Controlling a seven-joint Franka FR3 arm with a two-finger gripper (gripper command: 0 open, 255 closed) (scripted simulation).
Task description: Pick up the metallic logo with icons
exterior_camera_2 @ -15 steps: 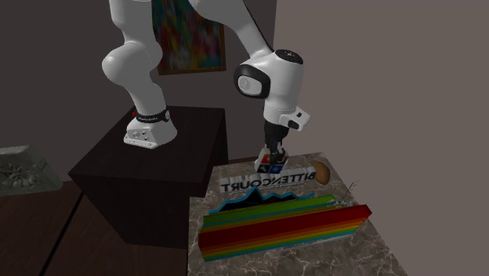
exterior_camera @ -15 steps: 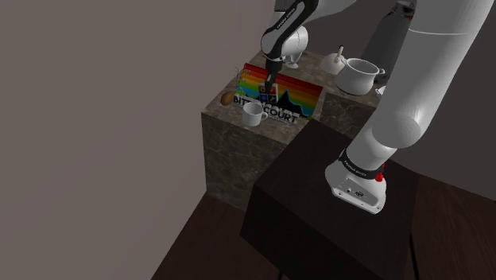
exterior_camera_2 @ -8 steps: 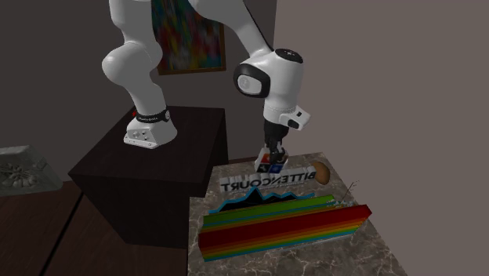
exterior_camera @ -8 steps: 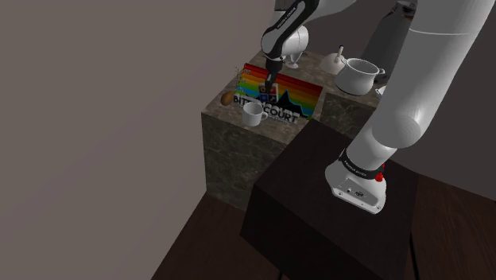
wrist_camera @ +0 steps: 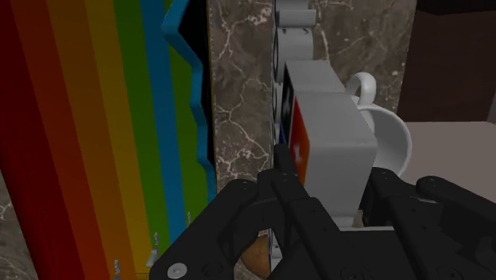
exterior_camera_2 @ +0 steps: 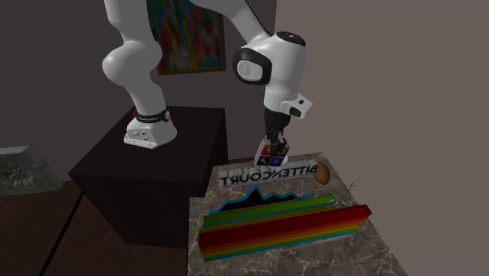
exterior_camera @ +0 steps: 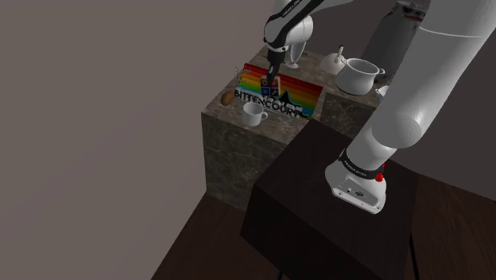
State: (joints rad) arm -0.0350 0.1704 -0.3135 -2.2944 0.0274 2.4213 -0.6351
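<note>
Silvery-white lettered logo (exterior_camera_2: 266, 176), clasped at its coloured icon blocks between narrowed fingers of black gripper (exterior_camera_2: 273, 153); upright over marble counter (exterior_camera_2: 376, 251), contact with it unclear; just beside rainbow-striped panel (exterior_camera_2: 282, 223); white cup (exterior_camera: 254, 116) and brown egg (exterior_camera_2: 320, 172) near.

The logo (wrist_camera: 330, 143) clasped in the gripper (wrist_camera: 322, 195) has smooth, matt grey block sides and flat-coloured icon faces. The gripper itself is matt black and looks like hard plastic. Beneath it, the countertop (wrist_camera: 238, 79) is brown stone with pale veins, like marble. The rainbow panel (wrist_camera: 87, 119) beside the gripper is smooth, with flat, unshaded stripes. The white cup (wrist_camera: 389, 139) close behind the fingers looks smooth and glazed. Above the gripper, the arm (exterior_camera_2: 270, 67) has glossy white shells.
</note>
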